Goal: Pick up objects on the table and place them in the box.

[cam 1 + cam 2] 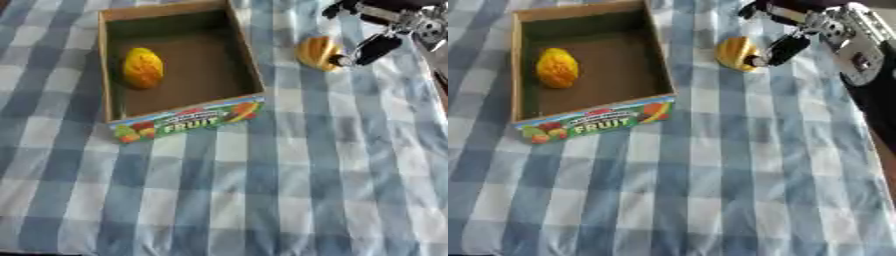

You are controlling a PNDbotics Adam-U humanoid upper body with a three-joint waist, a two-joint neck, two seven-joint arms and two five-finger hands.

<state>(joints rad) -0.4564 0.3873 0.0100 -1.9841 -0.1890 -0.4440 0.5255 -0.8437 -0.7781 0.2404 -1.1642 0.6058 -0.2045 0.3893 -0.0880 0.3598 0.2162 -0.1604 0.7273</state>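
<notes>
On a table draped in a blue-and-white checked cloth, the robot's right hand reaches in from the upper right corner and meets a rounded golden-brown bread roll lying on the cloth just to the right of the box. The roll sits at the left side of the hand, outside the box's right wall and near its far half. One dark finger slants down against the roll's right side, its tip touching the roll; other fingers arch over the roll from above and behind. Whether the hand has actually closed on the fruit or only rests against it cannot be told from these views. The roll appears to lie on the cloth rather than hang in the air.

By count: one bread roll and one fruit are in sight. The second, a yellow mango-like fruit, lies inside the box on its brown floor, toward the left wall. There is one box, an open cardboard tray whose near wall carries a colourful label reading "FRUIT" with pictures of fruit. One robot hand shows; the left hand appears in neither view.
</notes>
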